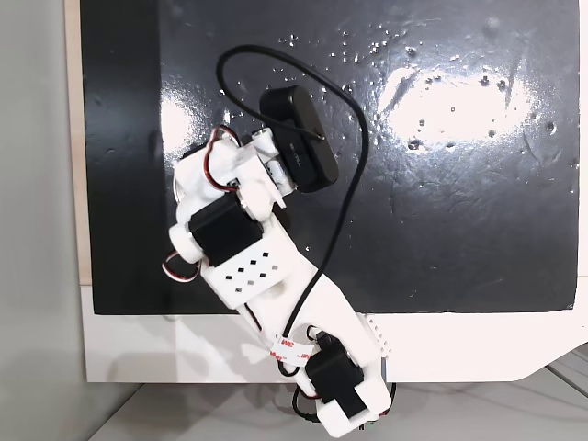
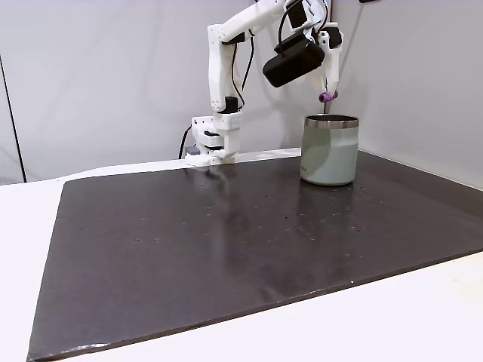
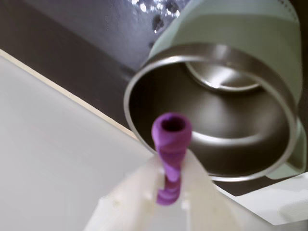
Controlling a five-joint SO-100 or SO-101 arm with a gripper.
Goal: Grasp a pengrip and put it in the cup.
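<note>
Fingers (image 3: 168,192) clamped on the purple pengrip (image 3: 169,144), held just above the steel cup's (image 2: 330,151) open rim over the dark mat (image 2: 226,241).

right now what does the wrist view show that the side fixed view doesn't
Wrist view: the cup's shiny steel inside and bottom, and the hollow end of the purple pengrip, which points toward the cup's mouth.

Side fixed view: the white arm on its base, the dark mat, and the pengrip hanging above the cup's rim, clear of it.

Both: the end effector shut on the pengrip, and the cup standing upright near the mat's edge.
</note>
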